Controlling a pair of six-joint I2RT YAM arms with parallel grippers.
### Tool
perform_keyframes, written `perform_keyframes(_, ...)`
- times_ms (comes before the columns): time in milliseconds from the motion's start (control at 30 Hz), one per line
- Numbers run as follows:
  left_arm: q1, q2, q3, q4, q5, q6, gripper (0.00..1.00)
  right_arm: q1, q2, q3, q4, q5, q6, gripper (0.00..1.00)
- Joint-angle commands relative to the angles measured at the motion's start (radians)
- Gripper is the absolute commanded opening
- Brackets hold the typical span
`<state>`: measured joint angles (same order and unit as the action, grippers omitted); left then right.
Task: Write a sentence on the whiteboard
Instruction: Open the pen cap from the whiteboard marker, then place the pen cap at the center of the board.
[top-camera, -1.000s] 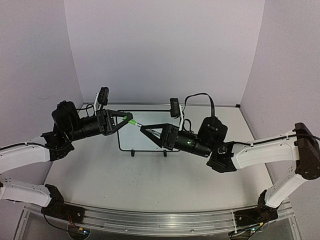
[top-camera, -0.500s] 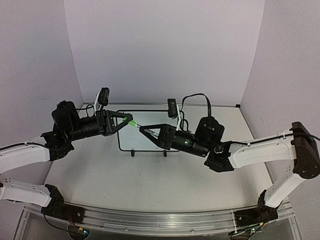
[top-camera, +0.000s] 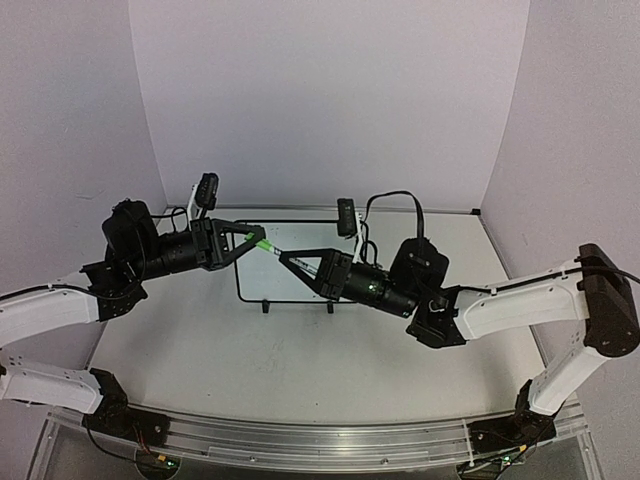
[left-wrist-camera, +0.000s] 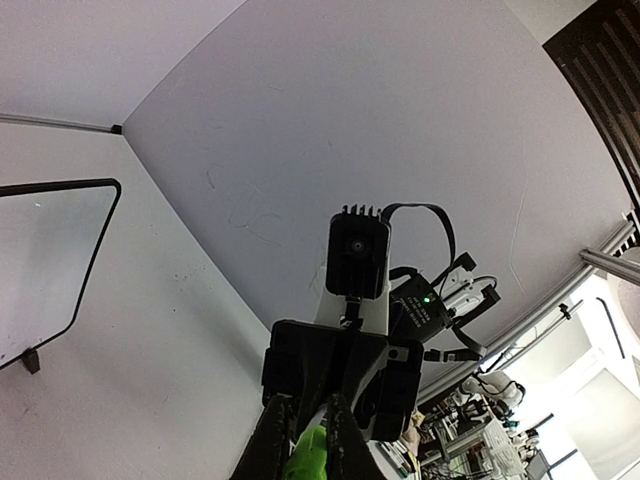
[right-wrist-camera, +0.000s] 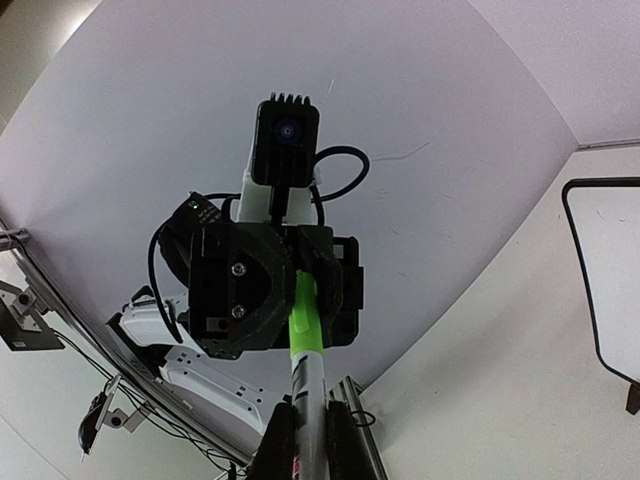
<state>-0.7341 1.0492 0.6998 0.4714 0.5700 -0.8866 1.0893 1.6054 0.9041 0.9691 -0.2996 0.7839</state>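
Two robot arms reach inward from the near edge of a pale surface (top-camera: 250, 370) and meet tip to tip above its middle. Both are gripping one marker (top-camera: 268, 247) that hangs in the air between them. The left tool (top-camera: 258, 240) is clamped shut on the marker's bright green end. The right tool (top-camera: 287, 258) is closed on the white barrel, and its wrist view shows a finger pressed against each side of the barrel. The marker lies roughly level, slanting slightly down from left to right, and touches nothing but the two tools. Just behind the meeting point stands the whiteboard (top-camera: 258, 280), propped on two small black feet with its long side across the surface. The right tool overlaps part of it in the overhead view. Its white face looks blank from above, so the writing seems not yet begun, and this looks like a pull to free the cap. Beyond the board rise plain lilac walls. Several things could go wrong here. If either grip is off centre, a pull could twist the marker loose and drop it. A jerk when the cap gives way could swing a tool back into the light board and topple it. A loose hold on the barrel would let the tip skid while writing.
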Motion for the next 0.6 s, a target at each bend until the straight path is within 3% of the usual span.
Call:
perform_keyframes(0,-0.001,-0.045,0.049,-0.067,-0.057,0.059,0.00,0.004,-0.018,-0.055,0.080,0.087,0.026,0.00)
perform_keyframes(233,0.040,-0.108,0.158,-0.251,-0.182,0.147,0.00,0.004,-0.075,-0.181,0.079,0.104,0.048,0.00)
perform_keyframes(567,0.078,-0.115,0.176,-0.302,-0.275,0.146,0.00,0.004,-0.168,-0.271,-0.001,0.061,0.027,0.00)
